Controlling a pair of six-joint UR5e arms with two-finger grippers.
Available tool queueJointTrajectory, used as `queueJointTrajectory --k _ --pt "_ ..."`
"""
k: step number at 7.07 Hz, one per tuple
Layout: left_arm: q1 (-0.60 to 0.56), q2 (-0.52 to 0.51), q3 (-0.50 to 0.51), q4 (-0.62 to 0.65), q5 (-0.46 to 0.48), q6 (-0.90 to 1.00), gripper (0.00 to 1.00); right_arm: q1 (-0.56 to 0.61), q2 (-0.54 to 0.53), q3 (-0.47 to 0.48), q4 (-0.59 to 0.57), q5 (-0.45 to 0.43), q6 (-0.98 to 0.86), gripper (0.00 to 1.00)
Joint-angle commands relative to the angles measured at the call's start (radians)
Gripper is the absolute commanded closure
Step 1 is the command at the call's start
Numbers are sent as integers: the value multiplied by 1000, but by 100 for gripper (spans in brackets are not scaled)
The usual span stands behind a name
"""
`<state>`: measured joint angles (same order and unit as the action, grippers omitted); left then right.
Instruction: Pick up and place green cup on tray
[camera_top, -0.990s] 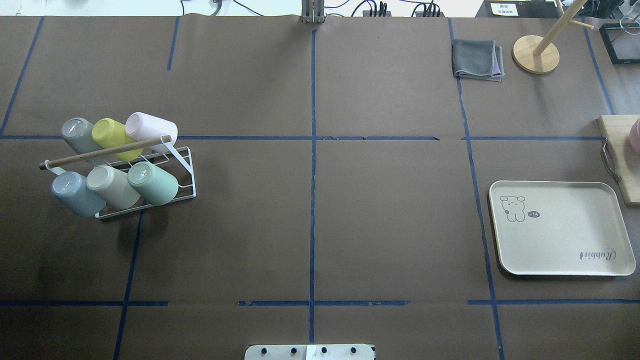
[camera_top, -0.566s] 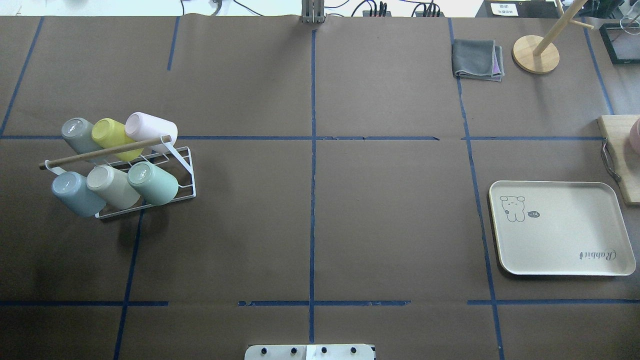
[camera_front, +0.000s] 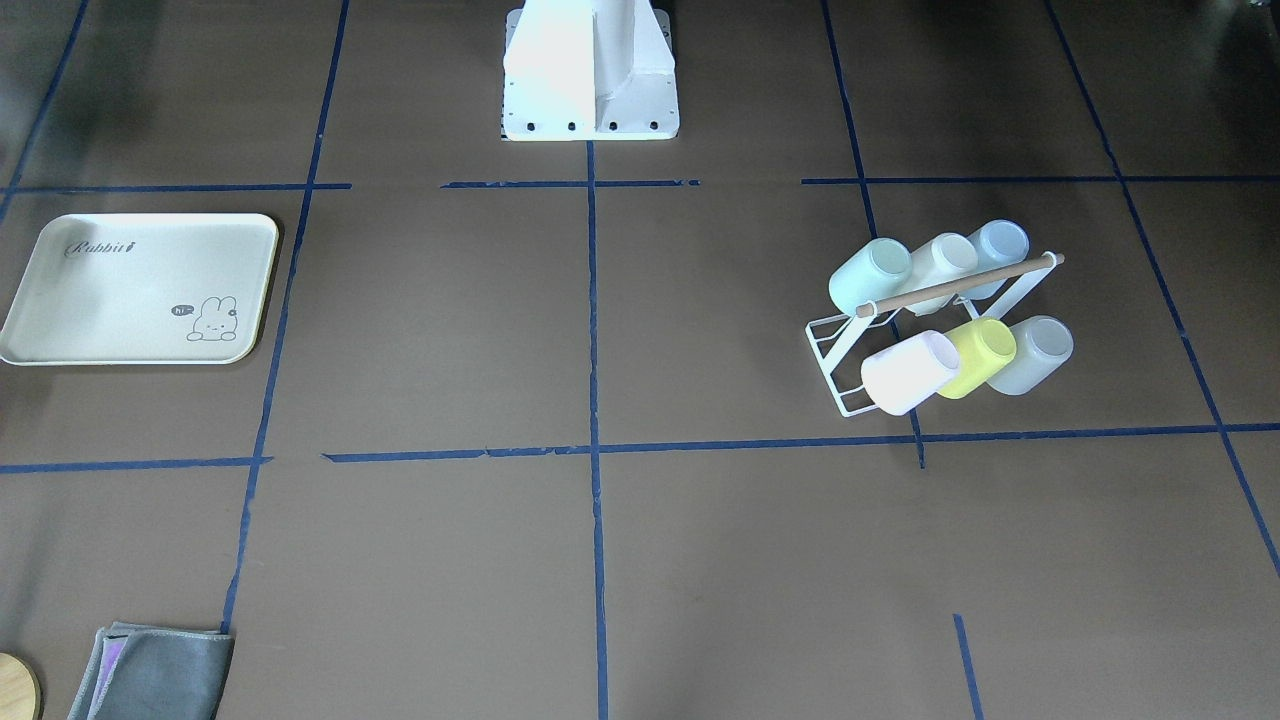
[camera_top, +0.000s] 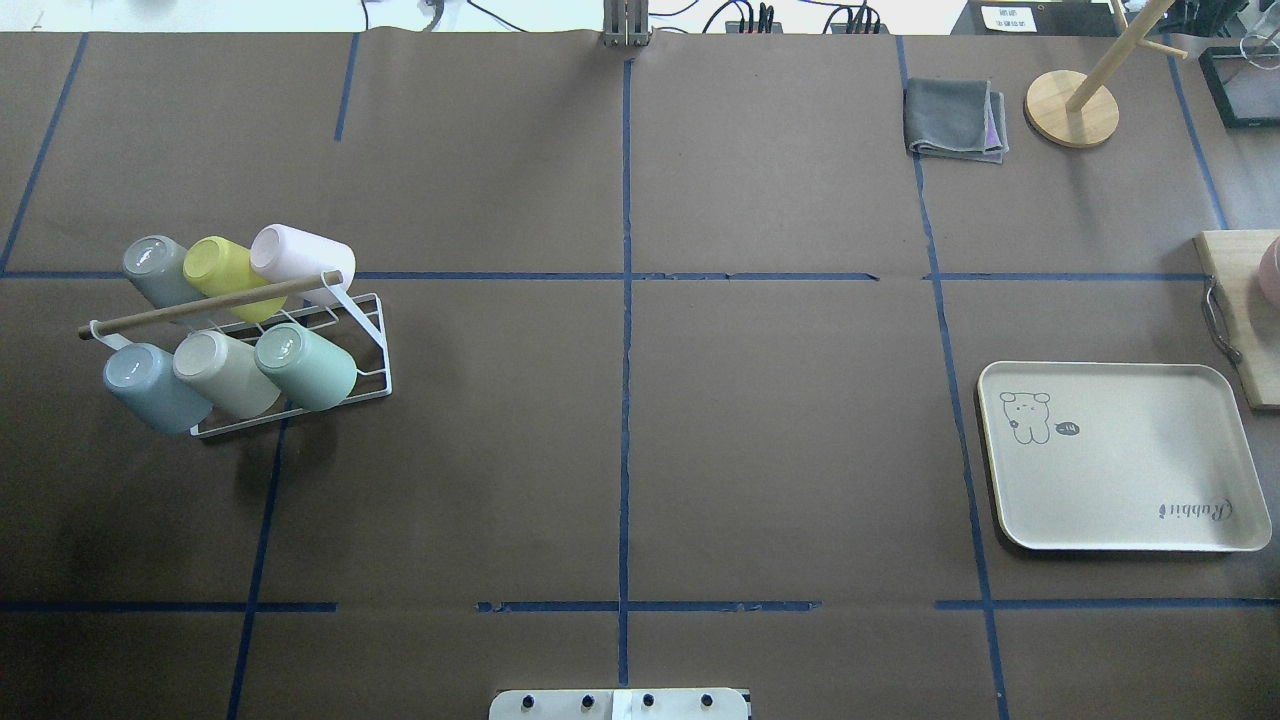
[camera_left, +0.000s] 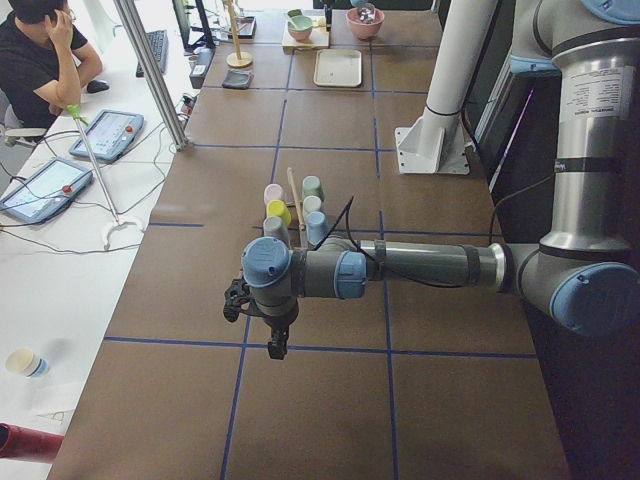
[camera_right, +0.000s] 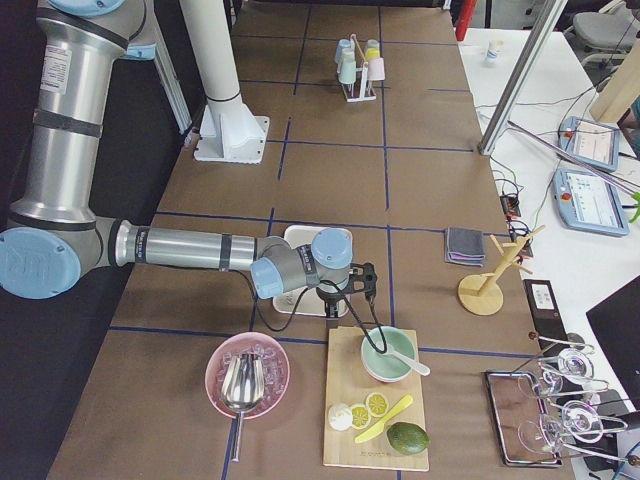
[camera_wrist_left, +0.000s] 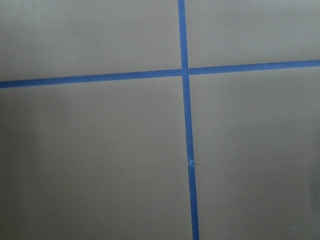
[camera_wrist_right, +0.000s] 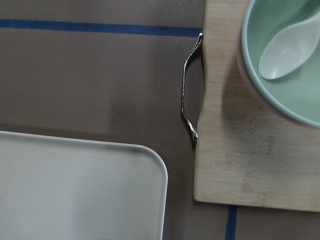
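Nothing on the worktop (camera_top: 780, 450) moves over the last second: the green cup (camera_top: 305, 367) stays on the rack (camera_top: 375, 340) at 9 o'clock, well apart from the tray (camera_top: 1120, 500) at 3 o'clock, so with the left gripper (camera_left: 276, 347) and right gripper (camera_right: 366, 283) both open, the pick looks unstarted.

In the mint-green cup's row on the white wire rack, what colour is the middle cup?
Beige plastic cup; best in the overhead exterior view.
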<state>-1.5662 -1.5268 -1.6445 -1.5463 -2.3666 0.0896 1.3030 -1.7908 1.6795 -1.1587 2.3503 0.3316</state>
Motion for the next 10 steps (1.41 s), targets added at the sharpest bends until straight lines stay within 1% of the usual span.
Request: queueJointTrajectory --k 1,2,3,4,5,6,7,8,10 --pt "2 -3 2 -6 -2 -2 0 -50 -2 -14 8 -11 32 3" --pt "2 -3 0 -6 0 -2 0 -82 -21 -23 64 -20 65 3" --pt "2 -3 0 -6 0 -2 0 -134 -25 -50 196 -60 204 5" --pt "2 -3 0 -6 0 -2 0 -181 -33 -125 338 -71 272 6" --pt "2 -3 2 -6 1 -2 0 -200 -33 -183 423 -71 293 11" --pt "2 -3 2 -6 1 -2 0 -209 -32 -182 430 -71 331 20" --pt "2 -3 2 -6 1 -2 0 -211 -32 -181 430 -69 333 33" --pt "2 -3 2 -6 1 -2 0 -212 -33 -181 430 -69 333 37" --pt "2 -1 2 -6 1 -2 0 -223 -36 -181 430 -68 333 38"
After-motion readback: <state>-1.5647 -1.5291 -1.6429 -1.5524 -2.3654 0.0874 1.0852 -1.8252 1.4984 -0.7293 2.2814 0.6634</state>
